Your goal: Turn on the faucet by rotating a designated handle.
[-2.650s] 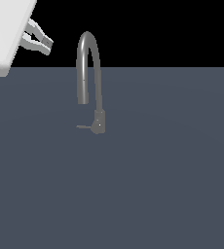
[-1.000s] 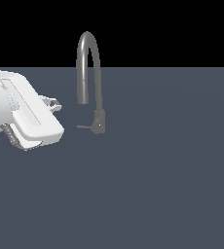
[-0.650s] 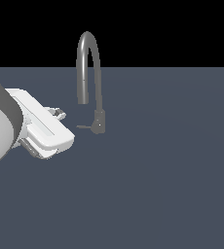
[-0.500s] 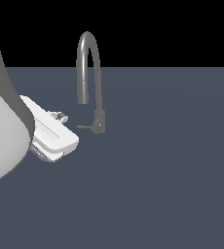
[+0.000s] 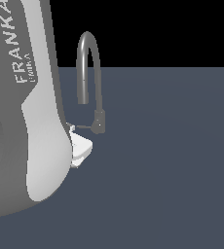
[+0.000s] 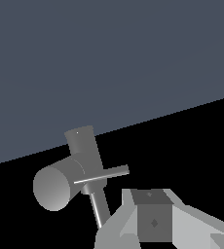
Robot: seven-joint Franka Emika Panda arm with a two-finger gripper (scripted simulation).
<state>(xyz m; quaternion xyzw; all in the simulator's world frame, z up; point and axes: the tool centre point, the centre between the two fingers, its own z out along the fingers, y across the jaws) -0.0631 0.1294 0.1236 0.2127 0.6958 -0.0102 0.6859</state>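
Grey: one faucet (image 5: 89,73), one handle (image 5: 84,127).

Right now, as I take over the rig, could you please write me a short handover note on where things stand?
Gripper: at the free end of the handle; the arm hides most of it, so I cannot tell open from shut, nor contact.
Faucet: upright on the grey surface, with the handle sticking out sideways from its base toward the exterior view's left.
Done: approach to the handle.
Left: engage the handle and rotate it to turn the faucet on.
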